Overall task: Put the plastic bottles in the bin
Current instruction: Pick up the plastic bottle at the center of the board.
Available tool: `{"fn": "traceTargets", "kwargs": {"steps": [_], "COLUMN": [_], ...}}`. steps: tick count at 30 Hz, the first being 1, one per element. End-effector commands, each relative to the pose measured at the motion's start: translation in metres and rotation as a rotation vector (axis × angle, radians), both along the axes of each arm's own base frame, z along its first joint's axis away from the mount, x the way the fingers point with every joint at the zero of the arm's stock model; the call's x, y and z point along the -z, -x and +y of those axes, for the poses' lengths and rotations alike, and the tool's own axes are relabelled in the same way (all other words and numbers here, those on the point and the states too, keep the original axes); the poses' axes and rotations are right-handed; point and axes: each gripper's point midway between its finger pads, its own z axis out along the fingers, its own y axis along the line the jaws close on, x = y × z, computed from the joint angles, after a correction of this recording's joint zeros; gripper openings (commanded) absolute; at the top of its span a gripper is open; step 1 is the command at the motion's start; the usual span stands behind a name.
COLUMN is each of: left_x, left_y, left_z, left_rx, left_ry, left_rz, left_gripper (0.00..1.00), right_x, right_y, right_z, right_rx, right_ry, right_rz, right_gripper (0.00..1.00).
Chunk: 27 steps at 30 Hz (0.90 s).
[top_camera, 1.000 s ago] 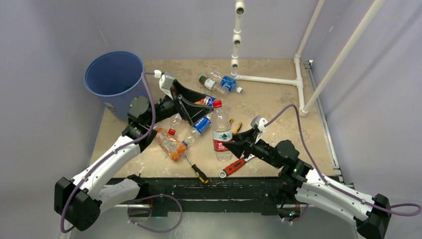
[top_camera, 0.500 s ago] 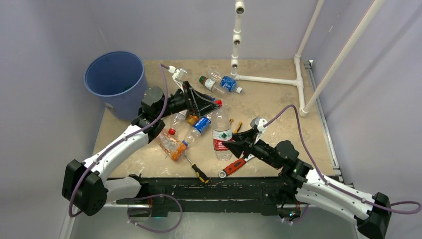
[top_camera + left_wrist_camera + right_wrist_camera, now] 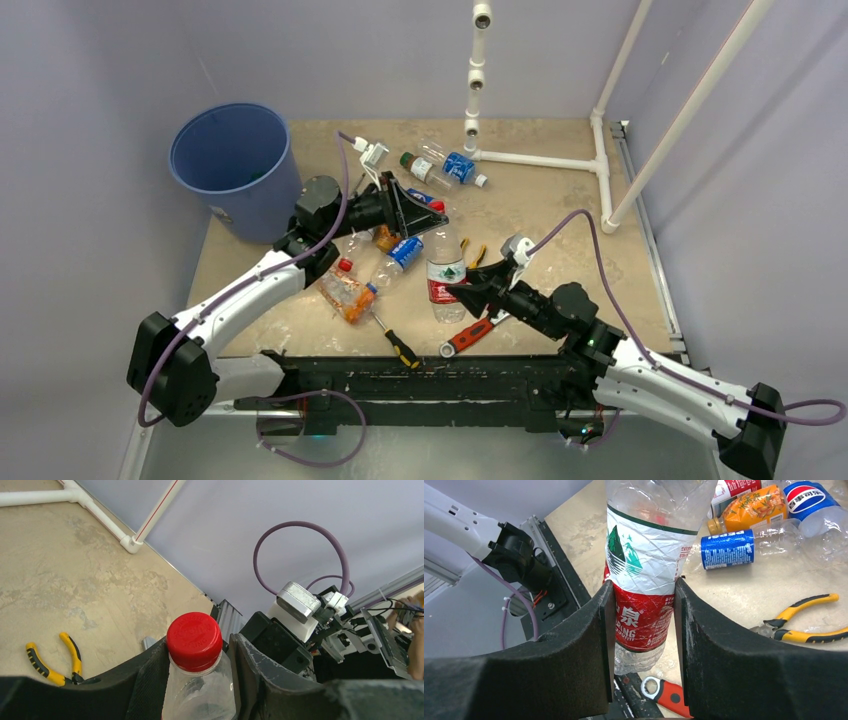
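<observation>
A red-capped bottle [image 3: 446,268] right of the bin [image 3: 250,205] is clamped at the neck by the left tool [image 3: 197,642], at the label by the right tool [image 3: 643,586].

Blue bin [image 3: 232,160] upper left, bottles [image 3: 400,255] strewn mid-frame
Round bin upright, open; tall bottle [image 3: 446,272], red cap, red-white label, is held up at centre; blue-labelled bottle [image 3: 402,252] and crushed orange bottle [image 3: 346,293] lie left of it; clear pair [image 3: 447,167] lies upper centre
</observation>
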Motion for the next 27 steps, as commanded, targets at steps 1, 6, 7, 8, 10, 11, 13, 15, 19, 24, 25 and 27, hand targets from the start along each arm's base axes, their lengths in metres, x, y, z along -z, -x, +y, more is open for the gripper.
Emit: {"fn": "traceTargets", "kwargs": {"steps": [1, 6, 7, 8, 10, 11, 13, 15, 19, 24, 25, 27], "left_x": [-0.023, -0.024, -0.025, -0.025, -0.026, -0.027, -0.029, -0.034, -0.045, -0.065, -0.069, -0.077], "left_y": [0.004, 0.005, 0.005, 0.005, 0.005, 0.003, 0.002, 0.002, 0.001, 0.011, 0.014, 0.02], "left_z": [-0.003, -0.003, -0.003, -0.003, -0.002, -0.001, 0.001, 0.003, 0.01, 0.024, 0.026, 0.03], "left_rx": [0.021, 0.022, 0.02, 0.018, 0.013, 0.003, -0.018, -0.032, -0.08, -0.123, -0.126, -0.126], "left_ry": [0.037, 0.037, 0.038, 0.039, 0.04, 0.042, 0.04, 0.044, 0.046, 0.094, 0.113, 0.151], "left_rz": [-0.06, -0.069, -0.071, -0.072, -0.08, -0.086, -0.098, -0.122, -0.182, -0.291, -0.309, -0.326], "left_gripper": [0.41, 0.25, 0.2, 0.17, 0.08, 0.02, 0.0, 0.0, 0.0, 0.0, 0.0, 0.0], "right_x": [-0.013, -0.013, -0.012, -0.012, -0.011, -0.01, -0.009, -0.01, -0.024, -0.055, -0.051, -0.054], "right_y": [-0.001, -0.001, -0.001, -0.002, -0.002, -0.002, -0.001, 0.0, 0.002, 0.009, 0.006, 0.004], "right_z": [0.0, 0.001, 0.001, 0.001, 0.002, 0.002, 0.004, 0.007, 0.007, 0.005, 0.009, 0.012], "right_rx": [0.009, 0.007, 0.007, 0.008, 0.007, 0.006, -0.001, -0.01, -0.017, -0.037, -0.037, -0.038], "right_ry": [-0.028, -0.026, -0.025, -0.026, -0.022, -0.019, -0.012, -0.024, -0.08, -0.176, -0.168, -0.175], "right_rz": [-0.042, -0.04, -0.039, -0.038, -0.031, -0.024, -0.005, 0.025, 0.05, 0.041, 0.053, 0.042], "right_gripper": [0.22, 0.22, 0.22, 0.22, 0.24, 0.26, 0.43, 0.69, 0.93, 0.99, 0.99, 0.99]}}
